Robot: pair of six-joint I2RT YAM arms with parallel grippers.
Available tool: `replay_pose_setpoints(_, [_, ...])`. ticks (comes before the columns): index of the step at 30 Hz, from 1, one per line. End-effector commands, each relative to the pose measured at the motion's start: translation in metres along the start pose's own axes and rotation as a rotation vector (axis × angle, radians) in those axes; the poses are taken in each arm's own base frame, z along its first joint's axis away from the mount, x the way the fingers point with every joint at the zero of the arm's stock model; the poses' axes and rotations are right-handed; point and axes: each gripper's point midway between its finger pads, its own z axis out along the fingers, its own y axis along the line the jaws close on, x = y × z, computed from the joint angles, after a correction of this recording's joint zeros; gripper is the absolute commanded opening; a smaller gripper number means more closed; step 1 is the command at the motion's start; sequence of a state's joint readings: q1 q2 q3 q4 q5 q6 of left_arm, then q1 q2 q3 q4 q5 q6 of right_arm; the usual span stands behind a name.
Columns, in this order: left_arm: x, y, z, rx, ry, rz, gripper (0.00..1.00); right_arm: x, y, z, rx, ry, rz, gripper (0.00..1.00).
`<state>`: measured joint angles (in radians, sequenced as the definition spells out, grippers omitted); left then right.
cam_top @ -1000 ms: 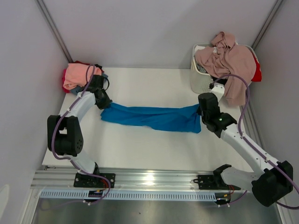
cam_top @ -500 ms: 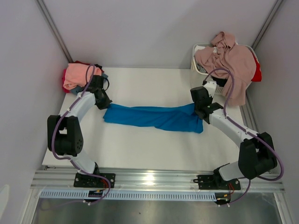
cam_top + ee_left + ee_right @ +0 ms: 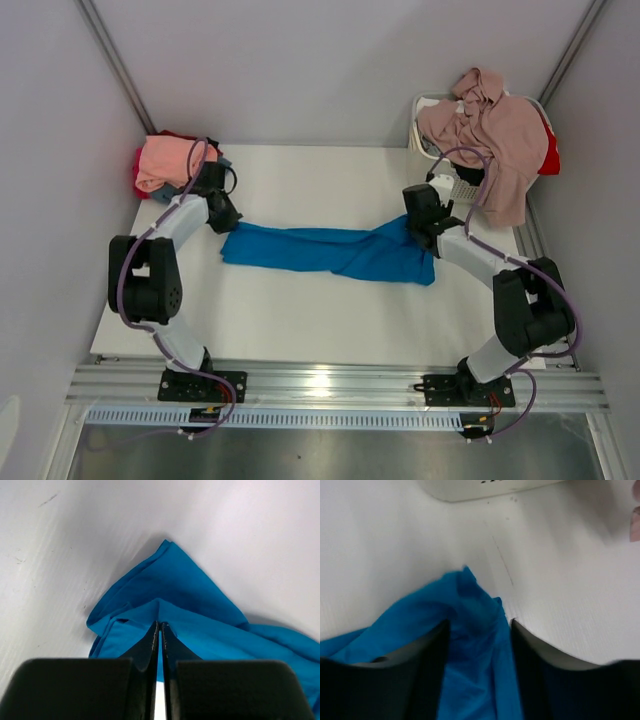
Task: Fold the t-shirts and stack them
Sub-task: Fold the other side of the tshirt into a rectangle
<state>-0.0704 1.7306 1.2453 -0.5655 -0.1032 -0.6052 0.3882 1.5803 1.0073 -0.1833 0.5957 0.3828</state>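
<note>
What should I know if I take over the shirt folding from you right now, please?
Left gripper: shut on the blue shirt, at its left end.
Right gripper: open, jaws either side of the shirt's right end.
The blue shirt lies stretched across the table as a bunched strip, not folded.
Done: a pile at the far left corner, pink on top.
Left: fold and stack the blue shirt, then the mauve shirt draped over the basket, with red cloth behind it.
</note>
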Motion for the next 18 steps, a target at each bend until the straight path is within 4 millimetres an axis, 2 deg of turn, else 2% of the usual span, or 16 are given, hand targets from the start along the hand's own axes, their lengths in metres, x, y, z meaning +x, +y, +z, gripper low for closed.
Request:
replay_pose_setpoints(1, [-0.014,-0.008,0.006,0.033,-0.033,-0.028,0.06,-0.015,0.016,0.000,-0.069,-0.041,0.060,0.71])
replay_pose_setpoints(3, [-0.013,-0.012,0.003,0.070,-0.037,-0.029,0.12,-0.014,0.016,-0.003,-0.086,-0.052,0.063,0.80])
replay_pose_setpoints(4, [-0.014,-0.013,0.002,0.078,-0.045,-0.031,0.15,-0.013,0.018,-0.006,-0.108,-0.047,0.061,0.92])
replay_pose_setpoints(5, [-0.017,-0.015,0.000,0.086,-0.051,-0.030,0.25,-0.014,0.018,-0.009,-0.123,-0.046,0.049,0.94])
replay_pose_setpoints(6, [-0.018,-0.015,-0.003,0.088,-0.053,-0.033,0.30,-0.013,0.019,-0.011,-0.133,-0.040,0.046,0.96])
replay_pose_setpoints(8, [-0.021,-0.017,-0.011,0.102,-0.064,-0.037,0.38,-0.009,0.025,-0.017,-0.187,-0.025,0.049,0.97])
replay_pose_setpoints(9, [-0.015,-0.020,-0.013,0.130,-0.048,-0.044,0.41,-0.010,0.026,-0.023,-0.214,-0.025,0.055,0.97])
replay_pose_setpoints(11, [-0.009,-0.032,-0.023,0.210,-0.056,-0.048,0.46,0.004,0.032,-0.028,-0.262,0.019,0.068,0.98])
replay_pose_setpoints(12, [0.004,-0.034,-0.024,0.234,-0.031,-0.048,0.48,0.007,0.033,-0.033,-0.276,0.024,0.075,0.98])
replay_pose_setpoints(13, [0.011,-0.042,-0.027,0.255,-0.031,-0.031,0.49,0.018,0.032,-0.035,-0.278,0.045,0.068,0.97])
replay_pose_setpoints(18, [0.041,-0.057,-0.025,0.269,0.019,0.035,0.51,0.047,0.036,-0.052,-0.292,0.095,0.039,0.97])
